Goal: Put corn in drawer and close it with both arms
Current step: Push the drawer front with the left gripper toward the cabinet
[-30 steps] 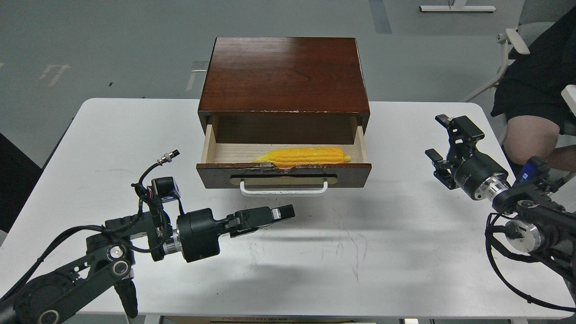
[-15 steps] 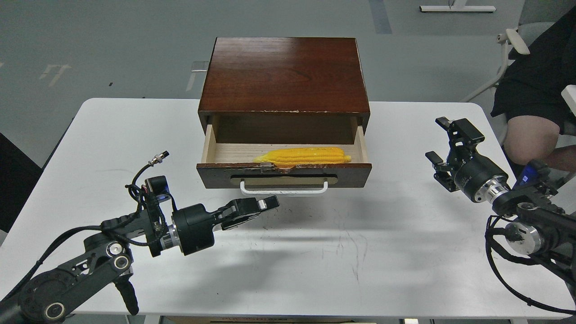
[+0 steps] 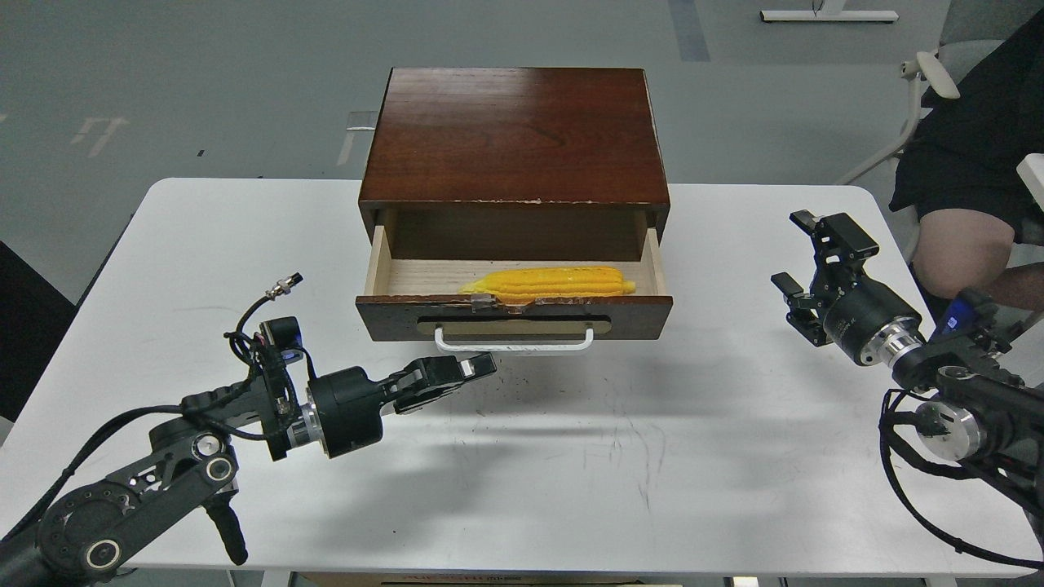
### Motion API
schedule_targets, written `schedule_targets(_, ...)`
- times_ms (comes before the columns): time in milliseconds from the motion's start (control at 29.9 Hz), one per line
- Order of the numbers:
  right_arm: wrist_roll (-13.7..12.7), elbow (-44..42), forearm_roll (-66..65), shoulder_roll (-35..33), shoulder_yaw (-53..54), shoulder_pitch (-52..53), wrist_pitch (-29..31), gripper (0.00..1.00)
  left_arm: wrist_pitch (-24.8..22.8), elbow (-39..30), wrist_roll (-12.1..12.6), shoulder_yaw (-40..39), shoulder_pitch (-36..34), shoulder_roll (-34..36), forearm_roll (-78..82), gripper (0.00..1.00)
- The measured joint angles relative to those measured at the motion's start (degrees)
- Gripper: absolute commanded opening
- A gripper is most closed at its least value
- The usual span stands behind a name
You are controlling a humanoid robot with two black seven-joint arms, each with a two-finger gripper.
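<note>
The yellow corn [image 3: 548, 282] lies lengthwise inside the open drawer [image 3: 514, 316] of the dark red-brown cabinet [image 3: 515, 134], close behind the drawer's chipped front. The white bar handle [image 3: 514, 342] faces me. My left gripper [image 3: 481, 364] is shut and empty, pointing right, its tip just below and left of the handle. My right gripper [image 3: 795, 249] is open and empty, well to the right of the drawer, above the table.
The white table [image 3: 620, 456] carries the cabinet at its back middle. A seated person's leg [image 3: 962, 244] and a chair are beyond the table's right edge. The table's edges are close to both arms.
My left gripper has moved a little down and left, staying near the drawer handle. The right gripper has barely moved. The corn and drawer are unchanged.
</note>
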Motion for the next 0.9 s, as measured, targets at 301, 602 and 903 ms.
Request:
schedule_targets(301, 0.0, 0.0, 0.0, 0.0, 0.0, -0.08, 0.0, 1.0, 0.71, 0.7, 0.01, -0.44, -0.93, -0.07, -0.24, 0.0)
schedule_targets(602, 0.0, 0.0, 0.0, 0.0, 0.09, -0.45, -0.16, 1.0, 2.05, 4.06, -0.07, -0.57, -3.29, -0.31, -1.13, 0.0)
schedule_targets(903, 0.0, 0.0, 0.0, 0.0, 0.09, -0.88, -0.17, 1.0, 2.19, 7.57, -0.03, -0.67, -5.34, -2.22, -1.18, 0.0)
